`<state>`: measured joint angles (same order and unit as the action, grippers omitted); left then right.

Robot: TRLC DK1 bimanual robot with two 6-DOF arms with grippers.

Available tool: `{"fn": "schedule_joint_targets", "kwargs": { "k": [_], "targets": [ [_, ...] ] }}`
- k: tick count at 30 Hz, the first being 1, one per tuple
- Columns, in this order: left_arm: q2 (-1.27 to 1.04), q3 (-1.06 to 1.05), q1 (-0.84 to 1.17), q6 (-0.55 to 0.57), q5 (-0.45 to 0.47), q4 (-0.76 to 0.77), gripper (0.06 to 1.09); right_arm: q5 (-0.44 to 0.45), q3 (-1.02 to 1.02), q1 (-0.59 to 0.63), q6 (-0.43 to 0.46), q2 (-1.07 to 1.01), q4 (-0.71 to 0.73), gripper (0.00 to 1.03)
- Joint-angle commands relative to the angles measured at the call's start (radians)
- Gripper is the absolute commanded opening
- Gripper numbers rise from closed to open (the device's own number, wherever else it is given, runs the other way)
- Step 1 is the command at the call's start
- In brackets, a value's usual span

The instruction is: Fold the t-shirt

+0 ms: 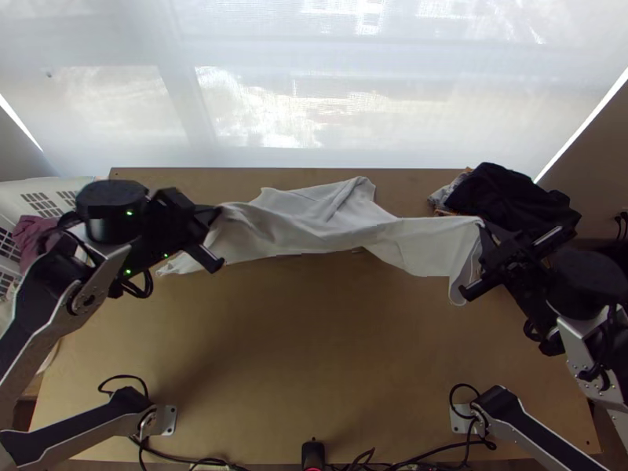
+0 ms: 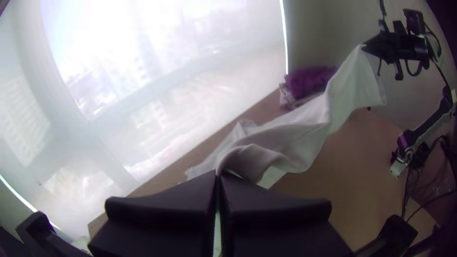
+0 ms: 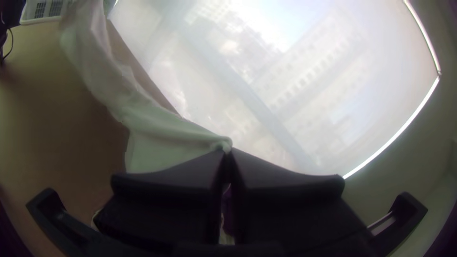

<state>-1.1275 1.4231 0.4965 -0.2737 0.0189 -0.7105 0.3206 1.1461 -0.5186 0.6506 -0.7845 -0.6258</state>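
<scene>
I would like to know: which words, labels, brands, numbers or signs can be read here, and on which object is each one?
There are none that I can read.
White cloth t-shirt: no print on the visible parts.
White slotted plastic basket: slots, no letters.
Round black housing on the left arm: a small green light, no readable text.

The right gripper [image 1: 482, 225] has its fingers pressed together on a gathered bit of the white t-shirt [image 3: 159, 143]. From the fingertips, the cloth stretches away over the wooden table [image 3: 52, 114]. A white basket [image 3: 42, 20] stands well apart from the gripper, and a bright window [image 3: 285, 95] lies beyond its tips.
</scene>
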Motion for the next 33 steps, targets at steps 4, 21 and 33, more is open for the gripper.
{"fn": "schedule_joint_targets", "kwargs": {
  "k": [4,21,33],
  "targets": [
    [0.009,0.316,-0.165,-0.044,0.0,0.009,0.09,-0.002,0.357,0.015,0.026,-0.171,0.015,0.03],
    [0.129,0.444,-0.171,-0.125,-0.057,0.201,0.09,0.006,0.627,-0.032,0.123,-0.144,0.115,0.03],
    [0.153,0.559,-0.156,-0.091,-0.057,0.169,0.09,0.005,0.662,-0.107,0.078,-0.084,0.169,0.02]
  ]
}}
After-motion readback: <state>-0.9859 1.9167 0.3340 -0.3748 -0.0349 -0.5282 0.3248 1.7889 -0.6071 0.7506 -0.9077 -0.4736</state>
